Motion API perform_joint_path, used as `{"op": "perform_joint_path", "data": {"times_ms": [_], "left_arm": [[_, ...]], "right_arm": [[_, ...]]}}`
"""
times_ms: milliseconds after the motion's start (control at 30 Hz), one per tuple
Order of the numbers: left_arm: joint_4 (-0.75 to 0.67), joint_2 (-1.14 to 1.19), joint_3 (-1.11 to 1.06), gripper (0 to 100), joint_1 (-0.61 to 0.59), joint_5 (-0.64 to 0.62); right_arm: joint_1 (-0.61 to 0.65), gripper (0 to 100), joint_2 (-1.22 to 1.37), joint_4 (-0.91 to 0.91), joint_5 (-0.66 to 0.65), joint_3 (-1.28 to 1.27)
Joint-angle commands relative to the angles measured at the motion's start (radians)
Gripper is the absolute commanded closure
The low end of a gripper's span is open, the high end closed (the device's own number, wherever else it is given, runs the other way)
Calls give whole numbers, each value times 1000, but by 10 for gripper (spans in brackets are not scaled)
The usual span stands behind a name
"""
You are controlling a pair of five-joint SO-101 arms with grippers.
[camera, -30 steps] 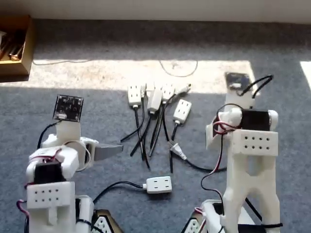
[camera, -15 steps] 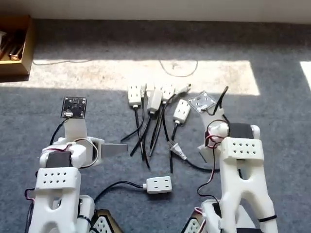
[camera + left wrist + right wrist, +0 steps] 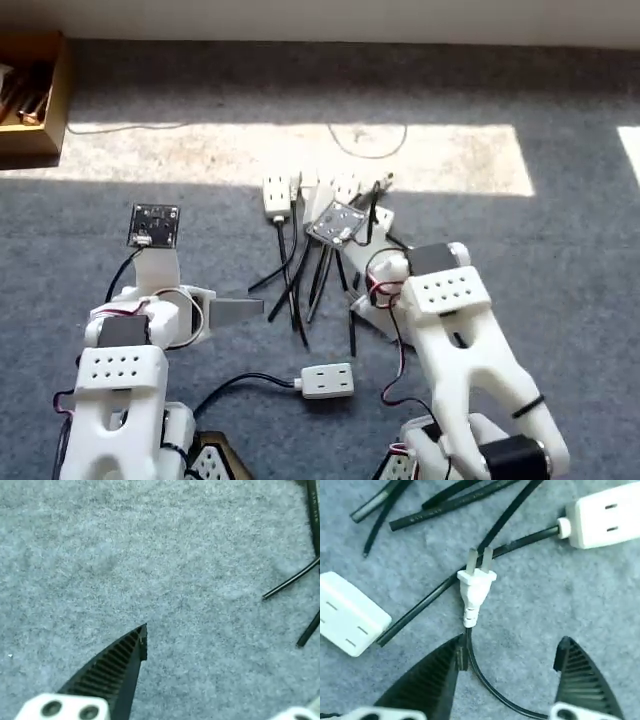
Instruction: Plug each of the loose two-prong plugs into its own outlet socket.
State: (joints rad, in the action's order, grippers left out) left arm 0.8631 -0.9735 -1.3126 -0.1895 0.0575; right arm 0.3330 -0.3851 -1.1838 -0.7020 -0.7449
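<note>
A white two-prong plug [image 3: 476, 582] lies flat on the grey carpet with its black cable trailing back between my right fingers. My right gripper [image 3: 511, 647] hovers just behind the plug, open and apart from it. A white outlet socket [image 3: 607, 515] lies beyond the plug on one side, and another socket [image 3: 350, 612] on the other. Several white sockets [image 3: 277, 195] with black cables are bunched at mid-table. A single socket [image 3: 327, 380] lies near the front. My left gripper [image 3: 235, 308] sits low left of the cables, one black finger [image 3: 115, 665] over bare carpet, holding nothing.
A wooden box [image 3: 35, 95] stands at the far left corner. Loose black cable ends [image 3: 300, 580] lie close to my left gripper. A thin wire loop [image 3: 365, 140] lies on the sunlit strip behind the sockets. Open carpet stretches to the right.
My right arm has swung left and leaned down over the plug and sockets. My left arm shifted slightly right at first, then kept still.
</note>
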Motion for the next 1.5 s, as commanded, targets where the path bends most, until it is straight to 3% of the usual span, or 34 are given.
{"op": "perform_joint_path", "data": {"times_ms": [0,133,267,1000,1200,1467], "left_arm": [[-28,4,1,473,10,-3],[-28,4,1,473,10,-3],[-28,4,-1,473,10,-3],[-29,4,-1,473,10,-2],[-29,4,-8,473,10,-2],[-29,4,-10,473,13,-2]], "right_arm": [[10,721,160,53,-5,120],[10,721,297,113,-14,159],[8,721,321,119,-115,156],[113,725,320,-84,-106,165],[53,854,329,81,-114,165],[27,858,328,124,-189,110]]}}
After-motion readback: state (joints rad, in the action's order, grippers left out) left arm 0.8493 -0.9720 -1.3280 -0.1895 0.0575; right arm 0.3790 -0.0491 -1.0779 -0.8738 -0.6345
